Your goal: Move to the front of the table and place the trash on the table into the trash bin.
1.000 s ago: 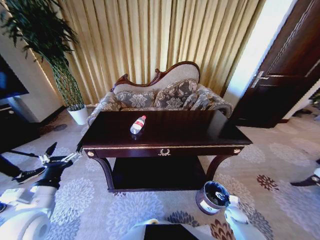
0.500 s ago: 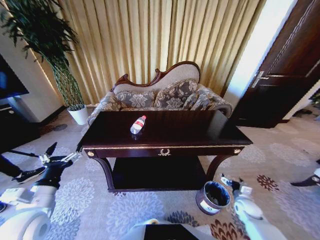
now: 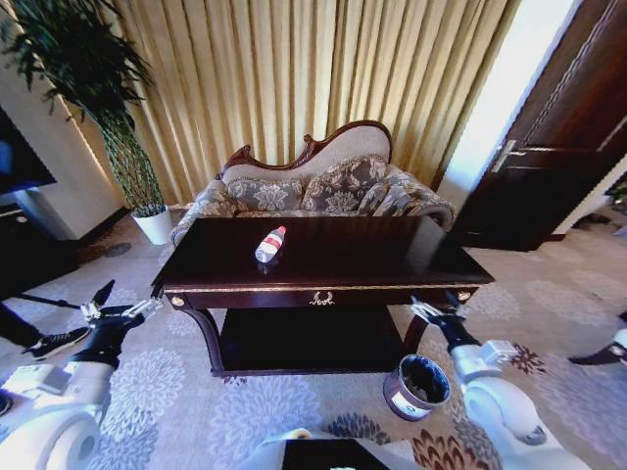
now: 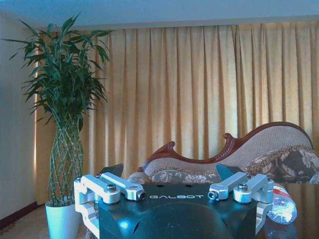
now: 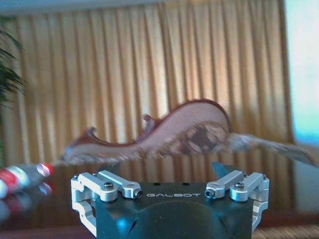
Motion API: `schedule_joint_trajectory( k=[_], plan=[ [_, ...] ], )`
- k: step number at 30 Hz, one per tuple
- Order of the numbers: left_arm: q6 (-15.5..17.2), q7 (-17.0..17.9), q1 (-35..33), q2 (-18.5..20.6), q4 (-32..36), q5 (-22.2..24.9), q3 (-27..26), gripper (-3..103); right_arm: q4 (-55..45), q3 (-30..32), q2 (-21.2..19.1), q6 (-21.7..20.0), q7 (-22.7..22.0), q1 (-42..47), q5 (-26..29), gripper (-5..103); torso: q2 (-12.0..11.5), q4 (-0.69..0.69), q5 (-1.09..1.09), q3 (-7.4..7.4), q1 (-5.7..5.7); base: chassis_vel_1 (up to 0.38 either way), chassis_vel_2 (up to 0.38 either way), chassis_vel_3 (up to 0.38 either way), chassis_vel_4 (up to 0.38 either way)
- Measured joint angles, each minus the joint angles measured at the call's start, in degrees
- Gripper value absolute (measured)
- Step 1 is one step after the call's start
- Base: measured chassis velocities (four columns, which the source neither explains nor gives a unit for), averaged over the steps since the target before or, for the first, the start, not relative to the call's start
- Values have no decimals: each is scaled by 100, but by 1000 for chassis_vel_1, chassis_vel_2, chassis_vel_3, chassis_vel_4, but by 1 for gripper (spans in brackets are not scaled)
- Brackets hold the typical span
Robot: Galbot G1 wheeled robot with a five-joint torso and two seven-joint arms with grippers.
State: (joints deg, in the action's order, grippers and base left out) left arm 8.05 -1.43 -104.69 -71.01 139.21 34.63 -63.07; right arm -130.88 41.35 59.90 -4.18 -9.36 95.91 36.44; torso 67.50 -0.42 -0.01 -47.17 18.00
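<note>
The left gripper (image 3: 124, 302) hangs spread open and empty just off the table's (image 3: 392, 257) front left corner. A bottle (image 3: 269, 244) lies on its side on the tabletop, left of centre. The right gripper (image 3: 439, 306), fingers apart and empty, is by the front right corner, above the bin (image 3: 415, 386) on the carpet.

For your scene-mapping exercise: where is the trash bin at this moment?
In the head view, the trash bin stands on the patterned carpet by the table's front right leg, just below the right end effector.
</note>
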Motion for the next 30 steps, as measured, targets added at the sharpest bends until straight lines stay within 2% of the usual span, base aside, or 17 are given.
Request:
schedule_joint_trajectory(
  k=[3, 9, 21, 30],
  plan=[
    [165, 70, 19, 44, 110, 124, -55, 100, -401, -77, -96, -338, -149, -161, 70, 100, 0, 0, 0, 0, 0, 0, 0, 0, 0],
    [360, 133, 100, 109, 189, 164, -79, 100, -493, -100, -173, -649, -212, -299, 90, 100, 0, -1, 1, 0, 0, 0, 0, 0, 0],
    [425, 147, 97, 139, 242, 127, -90, 100, -300, -273, -176, -673, -165, -461, 16, 100, 0, -2, 2, 0, -1, -3, 4, 4, -3],
    [418, 142, 81, 118, 248, 80, -52, 100, -277, -298, -155, -673, -124, -461, -20, 100, 0, -1, 1, 0, -1, -105, 111, 100, -97]
  ],
)
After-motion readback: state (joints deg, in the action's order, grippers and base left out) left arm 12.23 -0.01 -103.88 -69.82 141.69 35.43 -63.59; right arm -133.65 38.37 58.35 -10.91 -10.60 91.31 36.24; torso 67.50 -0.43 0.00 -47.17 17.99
